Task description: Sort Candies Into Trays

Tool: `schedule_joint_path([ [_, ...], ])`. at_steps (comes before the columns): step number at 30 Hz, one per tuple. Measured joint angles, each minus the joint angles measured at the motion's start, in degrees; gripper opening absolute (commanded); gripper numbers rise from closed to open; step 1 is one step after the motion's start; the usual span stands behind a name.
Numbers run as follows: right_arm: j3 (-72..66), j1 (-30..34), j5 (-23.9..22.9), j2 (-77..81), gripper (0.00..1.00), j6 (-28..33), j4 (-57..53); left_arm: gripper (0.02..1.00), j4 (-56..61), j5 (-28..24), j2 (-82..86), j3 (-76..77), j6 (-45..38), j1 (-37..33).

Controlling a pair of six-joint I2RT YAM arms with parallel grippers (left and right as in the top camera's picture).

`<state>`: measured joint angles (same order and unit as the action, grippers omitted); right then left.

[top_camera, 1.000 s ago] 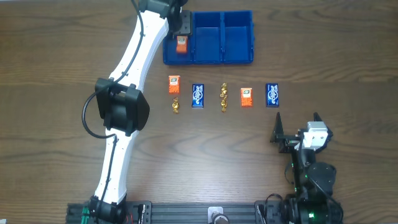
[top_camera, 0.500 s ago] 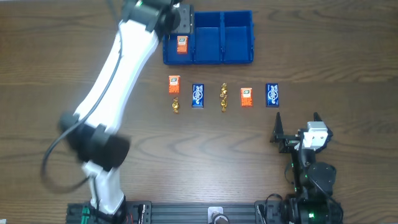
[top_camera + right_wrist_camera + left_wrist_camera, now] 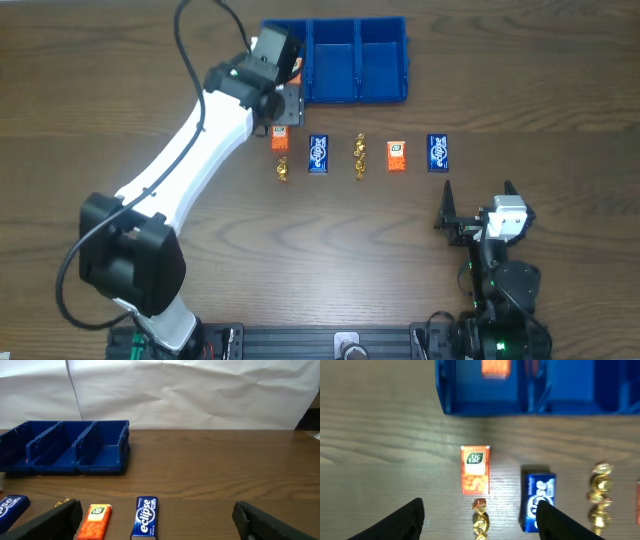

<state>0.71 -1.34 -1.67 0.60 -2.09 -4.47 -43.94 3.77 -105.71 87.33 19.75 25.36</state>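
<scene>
My left claw (image 3: 480, 506) hangs over the left end of the candy row on the wooden table (image 3: 90, 90), its two fingers spread wide and gripping nothing. Through my left wrist camera I see the left orange box (image 3: 475, 470) lying flat, its long side pointing toward the tray, in line with the gap between my fingers. The single gold candy (image 3: 480, 521) lies just on the near side of that box, close to its end. From above, my claw covers the far part of the box. Beside it to the right lies the left blue pack (image 3: 536, 496), then the gold pair (image 3: 600, 495), two wrapped pieces end to end. After those come the right orange box (image 3: 396, 155) and, last in the row, the right blue pack (image 3: 438, 152); each group sits apart from its neighbours. Beyond the row stands the blue tray (image 3: 520, 407), three compartments side by side, and the tray's orange box (image 3: 495, 367) lies in the leftmost compartment. My right claw (image 3: 478, 200) sits back close to my right base, on the near side of the right blue pack and well apart from all the candies. Its fingers are likewise wide open and hold nothing. Its wrist camera looks across the table at the right end of the row, with the tray farther off and a white backdrop (image 3: 200, 390) behind the table's far edge.
</scene>
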Motion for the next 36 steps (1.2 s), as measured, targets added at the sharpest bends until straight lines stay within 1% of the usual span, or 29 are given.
schedule_joint_path([
  [14,0.0,0.0,0.0,0.0,0.998,0.0,0.0,0.709,5.6,-4.3,-12.3,-1.5,0.6,-1.6],
  [36,0.0,0.0,0.0,0.0,0.998,0.0,0.0,0.66,6.1,-6.5,-15.7,-1.5,1.0,-2.7],
])
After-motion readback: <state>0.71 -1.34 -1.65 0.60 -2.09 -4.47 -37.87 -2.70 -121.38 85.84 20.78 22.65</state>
